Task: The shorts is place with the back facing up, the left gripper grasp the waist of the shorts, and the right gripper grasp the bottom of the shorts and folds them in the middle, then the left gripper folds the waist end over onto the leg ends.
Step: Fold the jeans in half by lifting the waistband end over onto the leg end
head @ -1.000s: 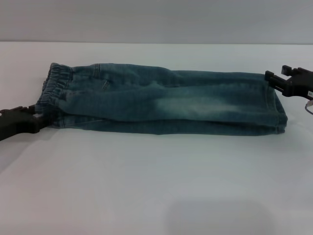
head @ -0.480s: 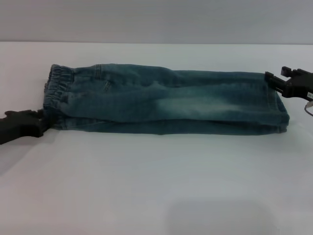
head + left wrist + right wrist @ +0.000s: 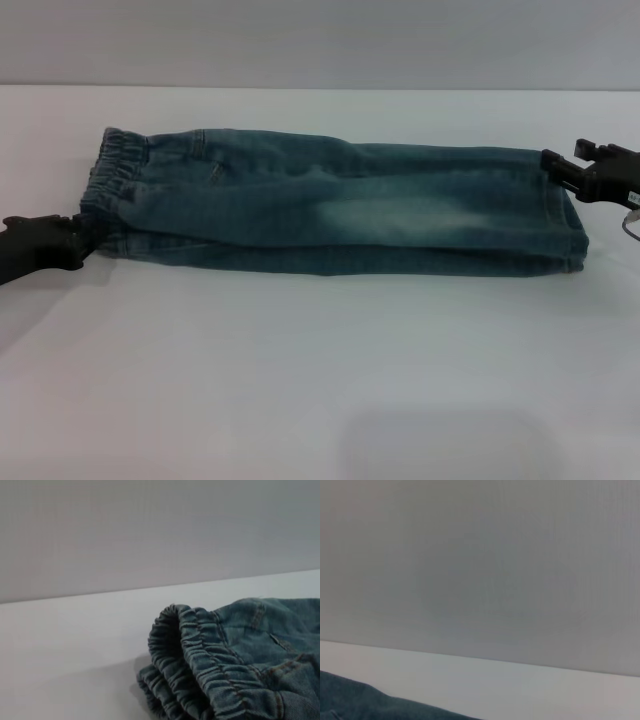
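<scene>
- The left gripper (image 3: 72,238), at nine o'clock on the white table (image 3: 300,380), reaches the near corner of the waist (image 3: 110,190); it appears to pinch that puckered band, though the fingertips are hard to make out.
- The shorts (image 3: 340,205) lie folded lengthwise, a long strip across the table's middle.
- The right gripper (image 3: 558,165), at three o'clock, touches the far corner of the leg ends (image 3: 568,225); whether it clamps them cannot be told.

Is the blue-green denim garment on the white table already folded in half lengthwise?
Yes: in the head view the blue-green denim shorts lie doubled into a long narrow strip, one layer stacked on another along the near edge.
</scene>
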`<state>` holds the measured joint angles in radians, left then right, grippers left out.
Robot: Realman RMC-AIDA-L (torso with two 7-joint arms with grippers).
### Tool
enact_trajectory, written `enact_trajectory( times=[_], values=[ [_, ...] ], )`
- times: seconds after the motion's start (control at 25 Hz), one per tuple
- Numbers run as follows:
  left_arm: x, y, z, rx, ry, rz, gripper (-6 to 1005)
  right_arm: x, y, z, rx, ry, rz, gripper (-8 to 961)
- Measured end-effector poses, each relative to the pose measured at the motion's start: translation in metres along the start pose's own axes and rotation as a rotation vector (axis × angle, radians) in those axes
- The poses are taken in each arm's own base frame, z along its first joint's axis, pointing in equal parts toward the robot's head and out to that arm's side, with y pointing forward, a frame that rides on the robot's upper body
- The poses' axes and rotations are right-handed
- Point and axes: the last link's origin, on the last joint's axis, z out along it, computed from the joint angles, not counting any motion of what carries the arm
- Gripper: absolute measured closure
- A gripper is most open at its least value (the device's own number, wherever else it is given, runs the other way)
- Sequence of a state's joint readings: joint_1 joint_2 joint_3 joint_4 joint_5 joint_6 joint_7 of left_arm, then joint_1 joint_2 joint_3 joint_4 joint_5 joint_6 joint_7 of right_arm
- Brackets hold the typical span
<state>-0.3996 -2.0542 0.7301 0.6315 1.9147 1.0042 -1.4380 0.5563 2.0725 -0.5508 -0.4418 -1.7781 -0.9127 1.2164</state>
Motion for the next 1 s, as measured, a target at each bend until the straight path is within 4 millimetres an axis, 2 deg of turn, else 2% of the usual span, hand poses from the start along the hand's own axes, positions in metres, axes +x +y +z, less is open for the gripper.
enact_trajectory(
  times=[0.6, 1.0],
  values=[
    [0.003, 0.003, -0.001, -0.020, 0.027, 0.009, 873, -0.001, 0.000, 0.000, 0.002, -0.009, 0.010, 408],
    [0.021, 0.020, -0.008, -0.156, 0.148, 0.076, 926, 0.001, 0.003, 0.002, -0.006, -0.006, 0.021, 408]
  ],
)
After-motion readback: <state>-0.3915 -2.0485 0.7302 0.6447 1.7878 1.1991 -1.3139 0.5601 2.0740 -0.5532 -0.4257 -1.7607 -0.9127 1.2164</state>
